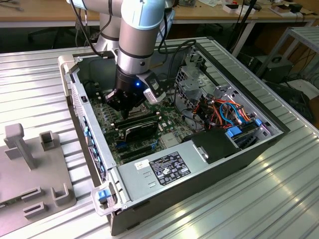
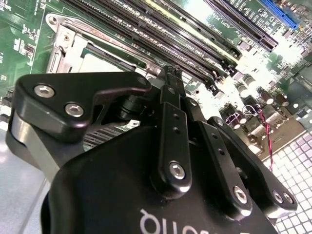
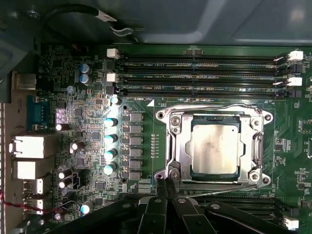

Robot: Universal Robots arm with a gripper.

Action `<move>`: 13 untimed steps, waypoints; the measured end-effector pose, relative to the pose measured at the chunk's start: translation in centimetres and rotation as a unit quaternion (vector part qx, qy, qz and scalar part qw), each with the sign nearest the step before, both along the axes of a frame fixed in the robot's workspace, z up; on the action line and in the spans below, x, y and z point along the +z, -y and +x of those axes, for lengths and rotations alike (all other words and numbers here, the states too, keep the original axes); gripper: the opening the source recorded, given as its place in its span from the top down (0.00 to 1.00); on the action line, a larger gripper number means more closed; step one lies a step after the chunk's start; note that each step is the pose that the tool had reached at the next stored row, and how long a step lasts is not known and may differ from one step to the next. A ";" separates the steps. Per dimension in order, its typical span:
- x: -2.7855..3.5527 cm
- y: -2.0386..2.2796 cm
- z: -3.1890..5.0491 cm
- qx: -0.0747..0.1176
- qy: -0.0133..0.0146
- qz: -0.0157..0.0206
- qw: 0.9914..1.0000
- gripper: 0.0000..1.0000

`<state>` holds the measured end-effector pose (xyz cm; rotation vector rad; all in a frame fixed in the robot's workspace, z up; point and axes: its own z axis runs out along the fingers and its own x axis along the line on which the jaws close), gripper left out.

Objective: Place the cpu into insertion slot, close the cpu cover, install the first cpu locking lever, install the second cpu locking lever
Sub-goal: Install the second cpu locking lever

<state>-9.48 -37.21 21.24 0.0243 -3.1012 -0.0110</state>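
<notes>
Cpu sitting seated in insertion slot, cpu cover lying closed over it; closed, empty pincer hovering beside socket edge, levers' latching undeterminable.

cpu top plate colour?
Silvery-grey, slightly mottled; the cpu shows best in the first wrist view.

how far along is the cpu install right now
The cpu already sits in the insertion slot, and the cpu cover looks closed flat around it. In hand: the shut claw is at the socket's edge by a lever wire. Whether either locking lever is latched, I cannot tell.
</notes>
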 end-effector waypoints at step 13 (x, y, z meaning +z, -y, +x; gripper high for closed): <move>-0.40 -0.35 -0.01 0.000 0.000 0.000 1.000 0.89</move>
